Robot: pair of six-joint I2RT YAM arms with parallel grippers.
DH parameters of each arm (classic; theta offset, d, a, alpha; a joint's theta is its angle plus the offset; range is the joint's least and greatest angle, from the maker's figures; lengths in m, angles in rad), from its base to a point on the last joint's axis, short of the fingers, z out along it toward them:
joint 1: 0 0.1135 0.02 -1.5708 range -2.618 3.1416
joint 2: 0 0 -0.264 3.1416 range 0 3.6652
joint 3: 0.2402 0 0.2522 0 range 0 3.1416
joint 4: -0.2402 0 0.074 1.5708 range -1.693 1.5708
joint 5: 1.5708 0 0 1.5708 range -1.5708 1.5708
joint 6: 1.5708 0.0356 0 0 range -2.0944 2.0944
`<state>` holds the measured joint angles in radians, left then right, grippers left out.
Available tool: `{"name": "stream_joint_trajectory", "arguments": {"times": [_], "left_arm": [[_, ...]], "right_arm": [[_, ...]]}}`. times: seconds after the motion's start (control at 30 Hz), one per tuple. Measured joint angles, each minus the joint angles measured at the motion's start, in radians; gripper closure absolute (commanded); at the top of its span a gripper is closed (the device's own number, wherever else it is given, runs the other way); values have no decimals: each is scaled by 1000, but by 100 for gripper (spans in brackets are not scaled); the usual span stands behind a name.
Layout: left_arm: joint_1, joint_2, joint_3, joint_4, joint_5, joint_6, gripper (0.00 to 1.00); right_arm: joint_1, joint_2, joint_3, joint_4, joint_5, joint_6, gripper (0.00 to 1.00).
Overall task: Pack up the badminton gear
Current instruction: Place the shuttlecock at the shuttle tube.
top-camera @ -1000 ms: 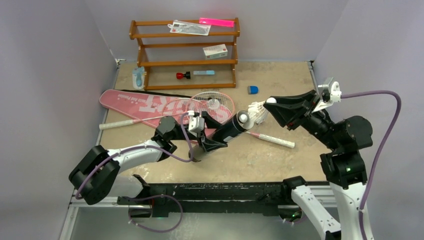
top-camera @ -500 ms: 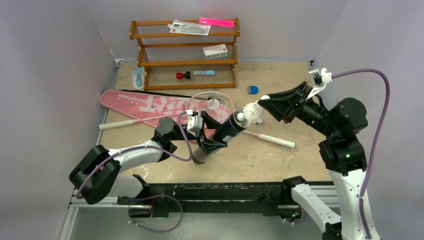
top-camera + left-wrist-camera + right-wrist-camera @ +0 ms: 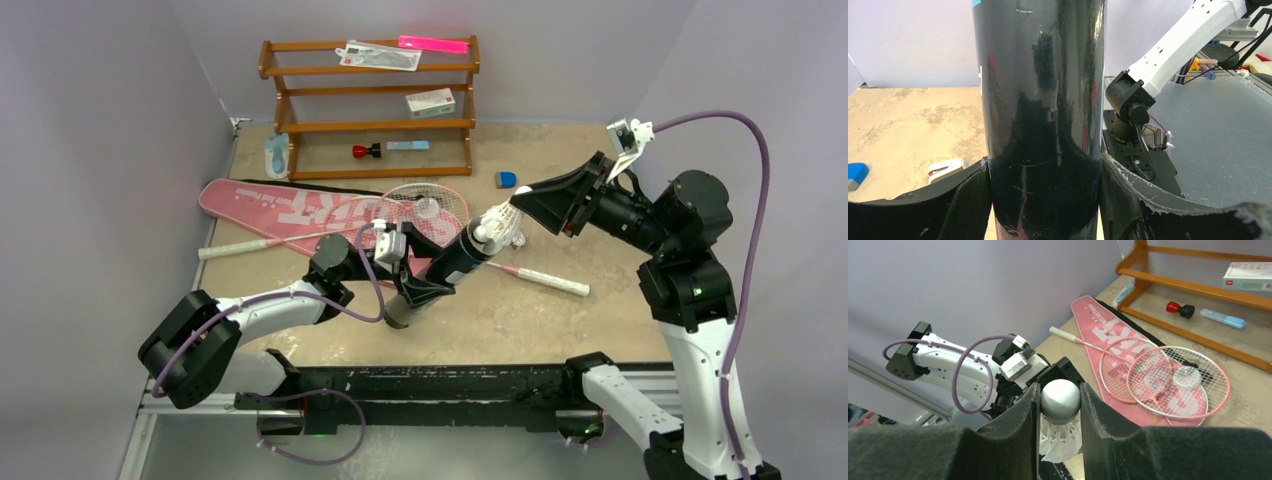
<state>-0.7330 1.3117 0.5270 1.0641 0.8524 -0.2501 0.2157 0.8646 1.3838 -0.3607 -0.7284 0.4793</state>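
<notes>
While left fingers [image 3: 968, 205] clamp the tube [image 3: 1040, 100], right fingers [image 3: 1013, 435] squeeze a shuttlecock [image 3: 1060, 401].

— Where's the rack [image 3: 370, 105]?
— At the back of the table [image 3: 560, 320]. The SPORT bag [image 3: 290, 205] lies before it, with the rackets [image 3: 425, 210] overlapping its right end.
— And the tube [image 3: 455, 262]?
— Tilted at mid-table in the left gripper [image 3: 425, 286]. A shuttlecock [image 3: 506, 228] sits at its upper end, inside the right gripper [image 3: 1060, 390].

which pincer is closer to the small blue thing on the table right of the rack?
Right. The right pincer, holding a shuttlecock, hangs just on the robot's side of the small blue thing. The left pincer grips the black tube farther back toward the near edge, to the left.
</notes>
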Motion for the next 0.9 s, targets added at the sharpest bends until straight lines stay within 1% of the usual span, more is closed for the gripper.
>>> {"name": "stream_joint_trajectory", "arguments": {"times": [0.37,0.9], "left_arm": [[0,0,0,-5,0,0,50],[0,0,3,-10,0,-1,49]], "right_arm": [[0,32,0,-2,-49,2,100],[0,53,-12,-13,-61,0,100]]}}
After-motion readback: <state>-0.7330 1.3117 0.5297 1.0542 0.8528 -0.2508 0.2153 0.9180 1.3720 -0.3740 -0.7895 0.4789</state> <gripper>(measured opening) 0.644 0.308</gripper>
